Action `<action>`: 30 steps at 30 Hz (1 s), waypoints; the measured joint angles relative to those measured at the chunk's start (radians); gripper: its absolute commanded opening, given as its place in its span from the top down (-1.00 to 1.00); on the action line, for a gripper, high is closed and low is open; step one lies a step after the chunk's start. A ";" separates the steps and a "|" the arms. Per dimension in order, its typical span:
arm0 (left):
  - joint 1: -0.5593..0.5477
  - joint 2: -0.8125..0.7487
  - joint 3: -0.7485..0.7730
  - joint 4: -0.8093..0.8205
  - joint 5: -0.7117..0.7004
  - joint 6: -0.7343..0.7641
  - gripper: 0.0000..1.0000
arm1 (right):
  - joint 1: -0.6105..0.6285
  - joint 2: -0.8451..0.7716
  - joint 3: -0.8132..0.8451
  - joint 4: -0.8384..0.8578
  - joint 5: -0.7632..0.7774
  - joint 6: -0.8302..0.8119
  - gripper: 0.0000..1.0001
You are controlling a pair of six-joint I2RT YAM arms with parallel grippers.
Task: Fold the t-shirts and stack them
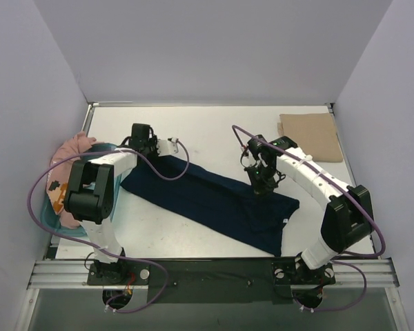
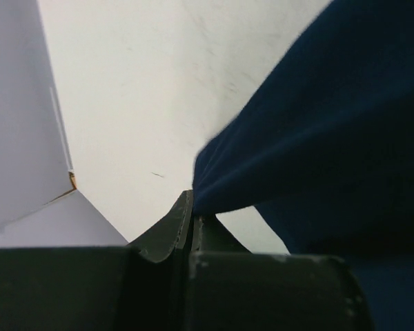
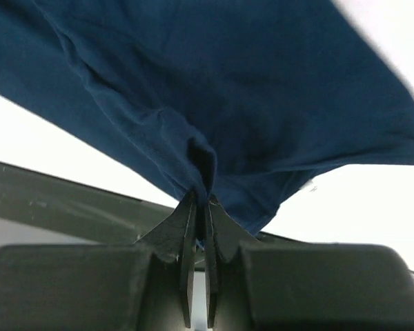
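Pink shirt (image 1: 74, 146) sits bunched at the far left, spilling out of the teal tub (image 1: 53, 222); not in play yet, I'd say; next along, the left hand (image 1: 146, 148) is clamped on the far-left end of the navy shirt (image 1: 214, 200), and its wrist view shows the fingers pressed together with a cloth edge pinched between them; the navy one is stretched across the middle of the white counter (image 1: 214, 124) as a long band, long axis running diagonally from far-left to near-right; the right hand (image 1: 262, 185) is closed too, pinching a tuck of navy cloth on the band's far edge, right of centre; so each hand has the part nearest it with the cloth spanning between them, which is what the fold hinges on, my guess; tan shirt (image 1: 310, 136) lies flat and folded in the far-right corner, well apart
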 measured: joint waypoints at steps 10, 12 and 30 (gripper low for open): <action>0.020 0.003 -0.020 -0.148 -0.001 0.114 1.00 | 0.050 -0.019 -0.124 0.022 -0.204 -0.023 1.00; 0.024 0.009 -0.004 -0.163 -0.003 0.126 1.00 | 0.065 -0.019 -0.127 0.032 -0.223 -0.023 1.00; 0.069 -0.005 -0.015 -0.256 -0.006 0.287 -0.71 | 0.148 0.046 -0.127 0.075 -0.299 -0.045 1.00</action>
